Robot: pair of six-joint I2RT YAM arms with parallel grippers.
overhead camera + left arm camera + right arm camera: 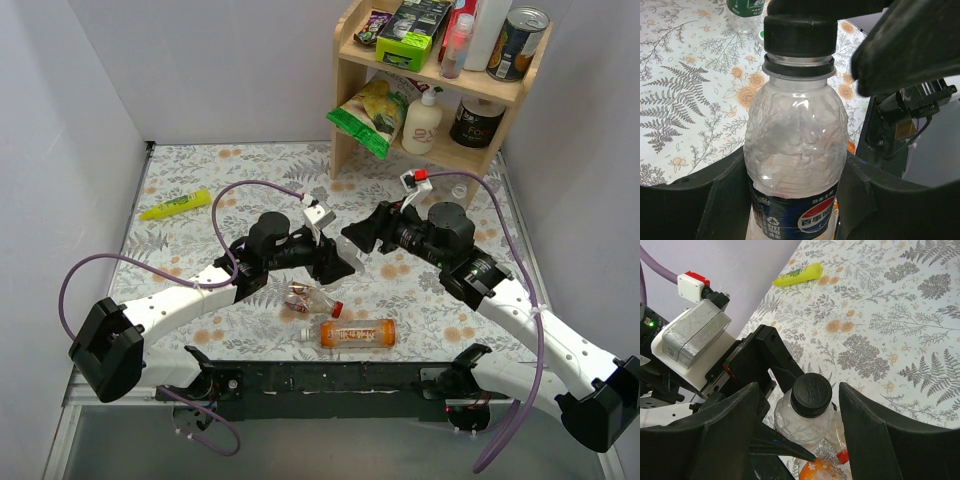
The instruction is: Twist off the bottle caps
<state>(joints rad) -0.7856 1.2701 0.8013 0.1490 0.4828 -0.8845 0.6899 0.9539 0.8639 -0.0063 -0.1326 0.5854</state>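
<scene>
Black cap (811, 395) on dark-blue-labelled bottle (795, 150), lifted off the floral surface (185, 245) between the two arms. Bottle body clenched in left hand (338, 260); right hand (362, 236) released, fingers (730, 430) straddling the cap, narrow gap visible on either side. Below, lying on the surface: orange-labelled bottle (358, 333) and reddish-labelled bottle (305, 297) with red cap (337, 309).
</scene>
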